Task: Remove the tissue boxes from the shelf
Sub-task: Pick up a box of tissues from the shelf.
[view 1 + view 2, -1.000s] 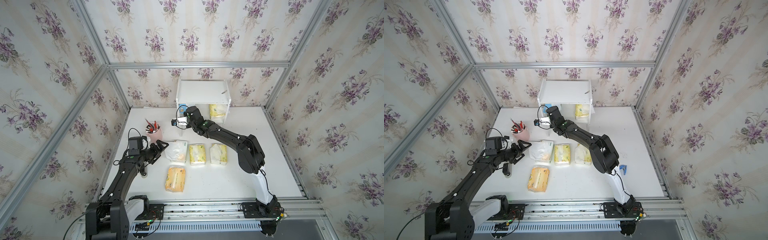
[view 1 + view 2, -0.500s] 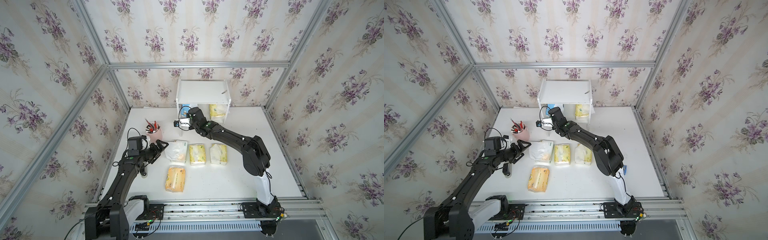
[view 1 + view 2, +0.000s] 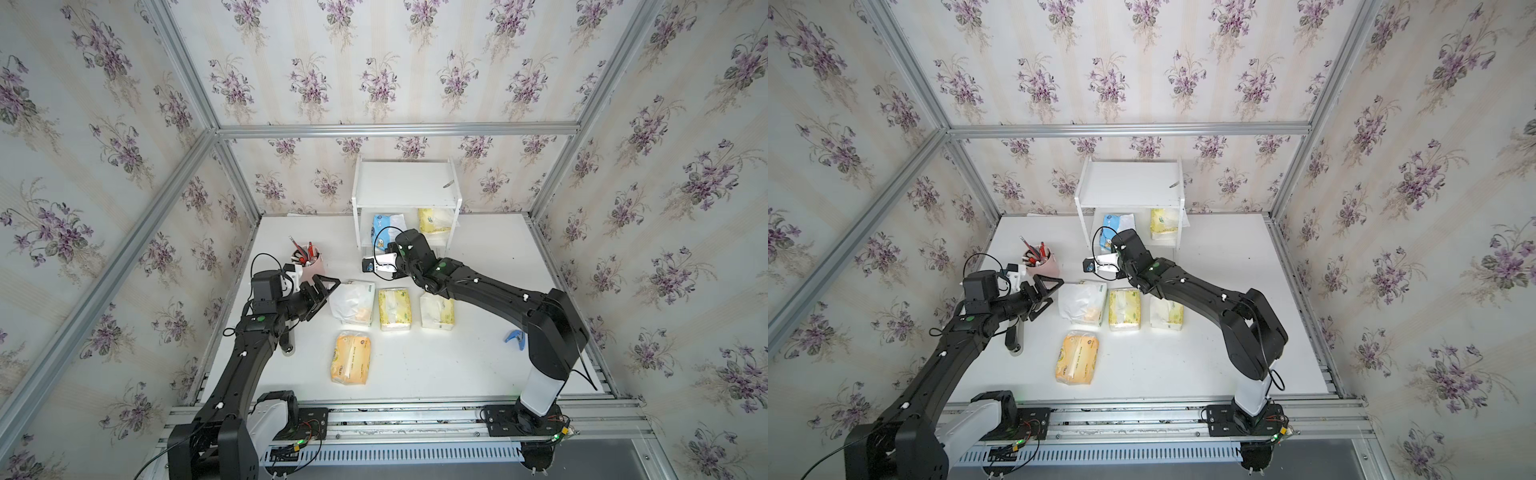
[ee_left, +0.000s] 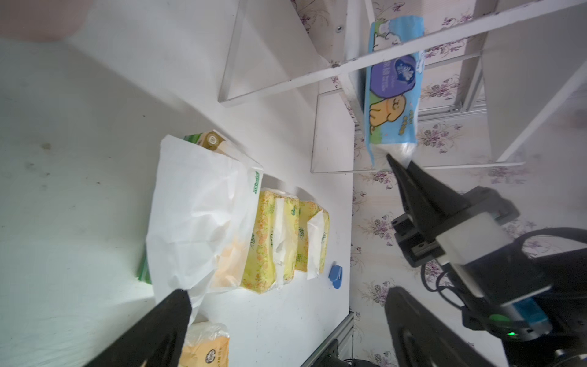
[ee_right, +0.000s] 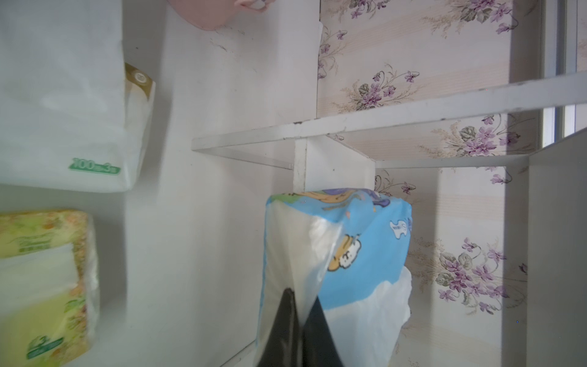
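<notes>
Pinching the end of the blue-and-white tissue pack (image 5: pixel 365 254), the right gripper (image 5: pixel 298 298) is clenching it on the lower tier of the shelf (image 3: pixel 405 183); a pale yellow pack (image 3: pixel 432 220) is lying on the same tier; the left gripper (image 3: pixel 324 291) is hovering, released, beside the white pack (image 3: pixel 351 301).

The light is bright and even everywhere. Shadows on the white table (image 3: pixel 457 374) are soft and pale. Both top views bend at the edges. In the wrist views the pink cup (image 4: pixel 38 19) and a yellow pack (image 5: pixel 44 279) look blurry.
</notes>
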Controlling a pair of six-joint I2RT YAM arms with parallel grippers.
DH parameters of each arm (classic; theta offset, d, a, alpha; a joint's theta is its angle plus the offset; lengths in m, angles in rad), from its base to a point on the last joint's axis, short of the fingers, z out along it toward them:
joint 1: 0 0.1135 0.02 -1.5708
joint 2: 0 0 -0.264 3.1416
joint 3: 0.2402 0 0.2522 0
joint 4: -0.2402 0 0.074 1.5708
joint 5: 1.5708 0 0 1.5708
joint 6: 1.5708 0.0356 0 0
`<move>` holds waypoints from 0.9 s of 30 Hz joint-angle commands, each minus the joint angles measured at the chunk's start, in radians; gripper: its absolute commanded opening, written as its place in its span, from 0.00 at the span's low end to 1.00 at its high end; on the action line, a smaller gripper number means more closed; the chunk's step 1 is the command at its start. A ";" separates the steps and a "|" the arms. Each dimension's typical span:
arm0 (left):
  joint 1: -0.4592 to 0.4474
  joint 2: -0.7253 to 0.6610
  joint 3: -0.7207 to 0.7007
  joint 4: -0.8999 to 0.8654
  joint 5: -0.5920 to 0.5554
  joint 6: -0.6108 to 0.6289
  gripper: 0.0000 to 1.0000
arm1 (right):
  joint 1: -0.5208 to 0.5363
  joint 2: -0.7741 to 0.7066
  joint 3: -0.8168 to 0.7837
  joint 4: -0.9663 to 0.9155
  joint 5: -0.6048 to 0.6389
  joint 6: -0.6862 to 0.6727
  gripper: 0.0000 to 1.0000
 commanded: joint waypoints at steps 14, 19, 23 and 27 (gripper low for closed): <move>-0.255 0.054 0.083 0.258 -0.014 -0.198 0.99 | 0.141 -0.343 -0.343 0.084 0.059 0.115 0.00; -0.337 0.116 0.122 0.293 -0.065 -0.211 1.00 | 0.184 -0.399 -0.382 0.070 0.068 0.151 0.00; -0.374 0.168 0.148 0.316 -0.075 -0.219 0.95 | 0.213 -0.435 -0.421 0.073 0.081 0.153 0.00; -0.415 0.217 0.177 0.339 -0.080 -0.229 0.93 | 0.233 -0.464 -0.451 0.090 0.087 0.153 0.00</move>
